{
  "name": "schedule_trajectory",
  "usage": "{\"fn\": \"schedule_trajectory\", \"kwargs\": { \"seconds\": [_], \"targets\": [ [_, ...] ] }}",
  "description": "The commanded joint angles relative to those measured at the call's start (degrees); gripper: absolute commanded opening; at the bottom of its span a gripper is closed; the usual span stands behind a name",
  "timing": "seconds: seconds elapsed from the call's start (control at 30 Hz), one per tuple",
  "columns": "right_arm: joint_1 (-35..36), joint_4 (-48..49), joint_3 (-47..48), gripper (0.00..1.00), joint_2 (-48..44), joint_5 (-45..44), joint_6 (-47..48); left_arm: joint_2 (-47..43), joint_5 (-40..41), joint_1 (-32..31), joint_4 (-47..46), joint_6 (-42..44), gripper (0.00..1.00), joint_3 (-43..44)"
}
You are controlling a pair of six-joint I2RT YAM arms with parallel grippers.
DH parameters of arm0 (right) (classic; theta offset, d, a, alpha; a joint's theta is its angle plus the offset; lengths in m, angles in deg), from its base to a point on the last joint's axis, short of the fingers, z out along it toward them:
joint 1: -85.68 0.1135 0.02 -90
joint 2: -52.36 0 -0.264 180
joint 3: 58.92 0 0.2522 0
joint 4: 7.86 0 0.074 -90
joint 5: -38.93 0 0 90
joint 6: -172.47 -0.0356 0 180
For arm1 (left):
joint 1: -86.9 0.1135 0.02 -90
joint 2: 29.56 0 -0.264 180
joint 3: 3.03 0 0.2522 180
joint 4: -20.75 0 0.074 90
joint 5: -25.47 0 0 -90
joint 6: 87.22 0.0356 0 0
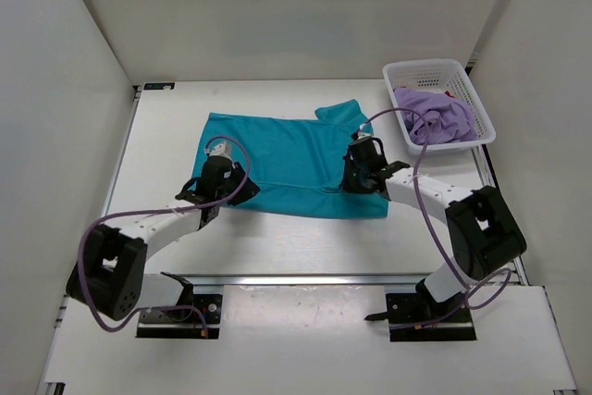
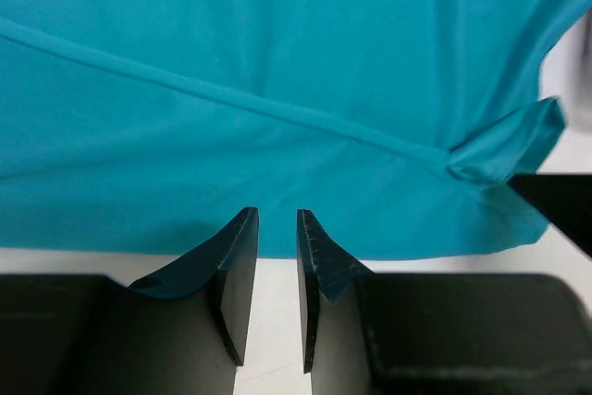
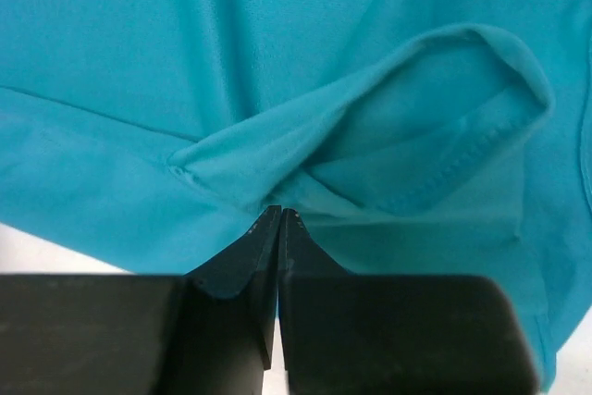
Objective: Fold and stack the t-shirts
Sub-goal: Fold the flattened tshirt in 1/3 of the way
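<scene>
A teal t-shirt (image 1: 277,159) lies spread flat on the white table, one sleeve (image 1: 338,111) pointing to the back. My left gripper (image 1: 215,168) sits at its left near edge. In the left wrist view this gripper (image 2: 276,219) shows a narrow gap with only bare table in it, and the teal t-shirt (image 2: 277,90) hem lies just past the tips. My right gripper (image 1: 363,166) rests on the shirt's right part. In the right wrist view it (image 3: 280,213) is shut, and folds of the teal t-shirt (image 3: 185,62) and a sleeve (image 3: 435,108) gather at its tips. A lavender t-shirt (image 1: 433,117) is crumpled in the basket.
A white mesh basket (image 1: 421,69) stands at the back right corner of the table. White walls close in the left, back and right sides. A metal rail (image 1: 324,279) runs along the near edge by the arm bases. Purple cables loop beside both arms.
</scene>
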Motion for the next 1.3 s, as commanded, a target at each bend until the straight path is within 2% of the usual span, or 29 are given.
{"fn": "schedule_trajectory", "kwargs": {
  "seconds": [0.0, 0.17, 0.33, 0.53, 0.67, 0.73, 0.83, 0.93, 0.97, 1.17, 1.27],
  "targets": [
    [1.04, 0.04, 3.51, 0.01, 1.75, -0.61, 1.24, 2.74, -0.31, -1.08, -3.96, -0.50, 0.34, 0.02],
    [1.66, 0.65, 3.94, 0.00, 4.90, 0.34, 0.80, 2.31, -1.38, -0.99, -6.16, -1.29, 0.33, -2.63],
    [0.34, -0.14, 9.39, 0.01, 11.23, 4.21, 1.24, 2.14, -2.52, 0.15, -6.43, -1.64, 0.34, -2.89],
    [-0.27, 0.04, 23.25, 0.00, 18.36, 4.39, 2.91, 1.43, -3.22, 0.76, -6.87, -2.26, 0.35, -3.07],
    [-0.28, -3.82, 30.48, 0.00, 21.88, 3.69, 3.87, 0.73, -2.35, 1.03, -6.34, -1.82, 0.36, -3.41],
    [0.51, -3.74, 28.48, 0.00, 20.13, 1.24, 4.23, -0.24, -1.92, 1.20, -5.91, -1.56, 0.37, -3.59],
    [1.30, -0.59, 19.63, 0.01, 11.96, -2.37, 3.53, -1.12, -0.24, 0.59, -5.03, -0.59, 0.37, -3.24],
    [1.22, 2.84, 11.34, 0.03, 3.71, -1.50, 2.13, 0.63, 0.46, -1.25, -5.29, 0.29, 0.37, -2.28],
    [0.09, 2.94, 8.98, 0.00, 3.34, -1.32, 1.42, 1.86, 0.47, -1.60, -5.29, 0.12, 0.36, -1.75],
    [-1.68, 1.88, 1.24, 0.00, 0.79, -2.72, -0.08, 9.15, -0.49, -3.19, -5.29, 0.21, 0.36, 2.20],
    [-3.61, 3.37, -4.12, 0.00, -0.88, -2.20, -2.53, 12.23, -6.71, 1.54, -7.82, -2.95, 0.36, -1.20]
  ]
}}
